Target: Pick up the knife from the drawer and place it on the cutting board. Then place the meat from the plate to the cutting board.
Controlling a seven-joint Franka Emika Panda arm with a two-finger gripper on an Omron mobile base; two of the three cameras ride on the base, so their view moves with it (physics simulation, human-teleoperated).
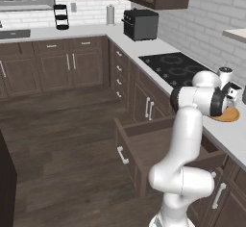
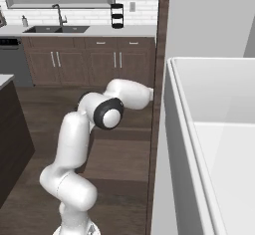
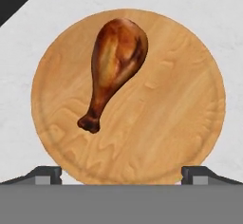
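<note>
Hovering above the plate (image 3: 128, 97), my pincer (image 3: 121, 174) points down at it with its two dark tips spread as wide as they go, one near each lower edge of the disc, holding nothing. On the plate lies the meat (image 3: 114, 66), a reddish-brown drumstick, its fat end toward the far rim and its thin bone end nearer the centre. The plate sits on the pale counter (image 3: 28, 38), close to the dark stovetop (image 1: 175, 67). Below the counter's front edge, the drawer (image 1: 144, 146) stands pulled out; I cannot see a knife in it, though my arm hides part of it. The knife step may be done. Lifting the meat and carrying it to the cutting board is still to come.
</note>
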